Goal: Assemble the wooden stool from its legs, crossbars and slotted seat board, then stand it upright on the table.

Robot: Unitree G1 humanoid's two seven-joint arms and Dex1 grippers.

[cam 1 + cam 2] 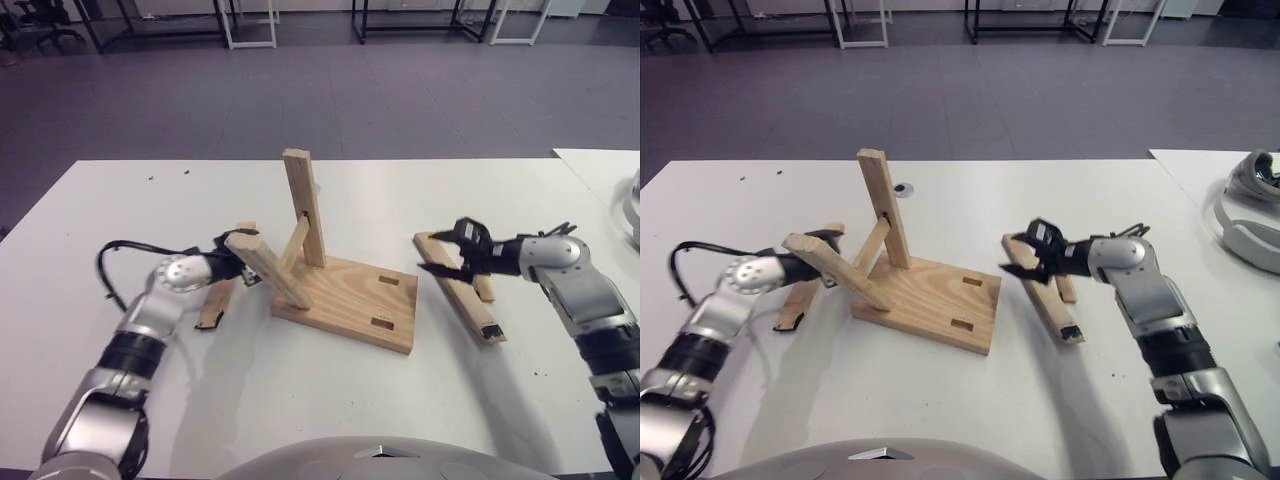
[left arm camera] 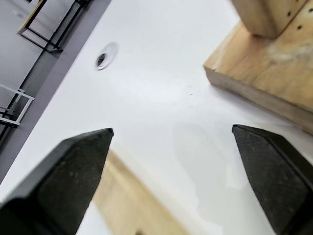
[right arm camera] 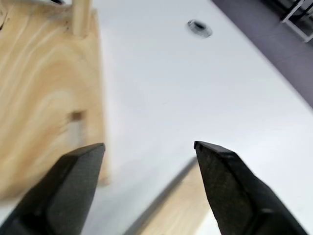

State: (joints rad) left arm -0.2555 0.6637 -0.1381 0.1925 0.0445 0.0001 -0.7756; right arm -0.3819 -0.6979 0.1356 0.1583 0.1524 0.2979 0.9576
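Seat board holds 2 legs, 1 leaning; left fingers and right fingers stand spread wide apart.

A seat board is lying flat on a white table, carrying an upright leg and a leaning leg. The left gripper is hovering beside the leaning leg.

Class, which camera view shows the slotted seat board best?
The left eye view: nearly the whole seat board shows, empty slots included. The right eye view matches; both wrist views catch partial edges.
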